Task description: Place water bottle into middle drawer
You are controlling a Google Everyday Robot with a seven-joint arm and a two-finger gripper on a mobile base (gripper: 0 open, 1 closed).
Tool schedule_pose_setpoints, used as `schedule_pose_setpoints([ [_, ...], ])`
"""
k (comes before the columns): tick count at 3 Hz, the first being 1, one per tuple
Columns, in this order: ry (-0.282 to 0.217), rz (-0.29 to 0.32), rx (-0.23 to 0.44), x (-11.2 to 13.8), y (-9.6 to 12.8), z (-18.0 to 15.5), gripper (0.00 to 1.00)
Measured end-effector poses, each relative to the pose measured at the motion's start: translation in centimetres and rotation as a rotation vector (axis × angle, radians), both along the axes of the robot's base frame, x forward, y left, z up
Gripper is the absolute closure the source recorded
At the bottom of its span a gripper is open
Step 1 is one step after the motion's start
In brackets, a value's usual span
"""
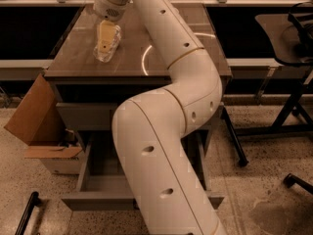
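My gripper (105,37) is at the far left of the cabinet's brown top (161,58), pointing down. It is open above the water bottle (110,49), a small clear crinkly bottle that is below the yellowish fingers, on the top. Below the closed top drawer front (83,116), one drawer (98,182) stands pulled out towards me, and what shows of it holds nothing. My white arm (166,131) covers its right half and the middle of the cabinet.
An open cardboard box (30,116) leans against the cabinet's left side on the floor. A dark chair (286,33) with spread legs (274,131) stands at the right. A dark shelf runs behind the cabinet.
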State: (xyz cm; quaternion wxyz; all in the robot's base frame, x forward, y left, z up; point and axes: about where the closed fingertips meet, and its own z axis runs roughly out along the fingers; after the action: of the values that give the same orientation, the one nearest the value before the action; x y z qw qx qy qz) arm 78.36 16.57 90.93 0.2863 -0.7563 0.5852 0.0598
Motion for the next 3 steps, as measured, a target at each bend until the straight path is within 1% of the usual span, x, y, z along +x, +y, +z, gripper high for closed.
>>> schedule_pose_setpoints([
  [1,0.023,-0.021,0.004,-0.3,-0.2,0.0,0.0],
  [2,0.047,-0.007,-0.039,-0.6,0.3,-1.7,0.0],
  [3,0.067,-0.01,-0.069,-0.6,0.7,-3.0,0.0],
])
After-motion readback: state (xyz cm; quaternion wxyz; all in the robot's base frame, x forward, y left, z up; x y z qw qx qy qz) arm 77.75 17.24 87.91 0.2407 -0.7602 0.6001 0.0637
